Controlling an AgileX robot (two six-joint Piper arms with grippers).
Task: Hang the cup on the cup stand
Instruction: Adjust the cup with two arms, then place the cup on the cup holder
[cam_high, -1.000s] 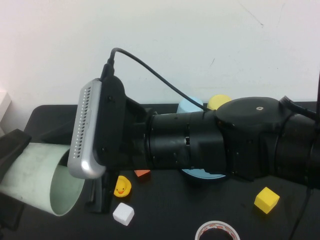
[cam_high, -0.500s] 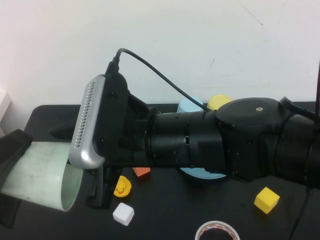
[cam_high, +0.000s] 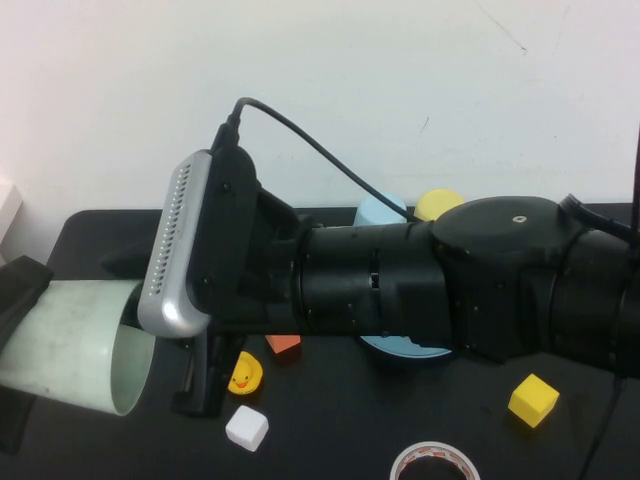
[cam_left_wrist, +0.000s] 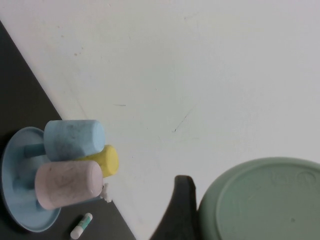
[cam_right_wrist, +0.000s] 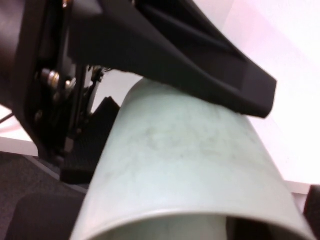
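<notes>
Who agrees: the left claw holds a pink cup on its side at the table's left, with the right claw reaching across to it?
No. The high view shows the cup in the left claw is mint-green, not pink. It lies sideways at the left, the right claw by its mouth.

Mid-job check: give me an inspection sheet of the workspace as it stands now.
Surface: black table.
Job's things: mint cup lying sideways, off the table; cup stand holds blue, pink and yellow cups.
Clutter: rubber duck, white block, yellow block, orange piece, tape roll.
Grippers: left gripper clamps the cup's base; right gripper by the cup's rim.
Cables: black cable on the right wrist camera.
Surroundings: white wall.
</notes>
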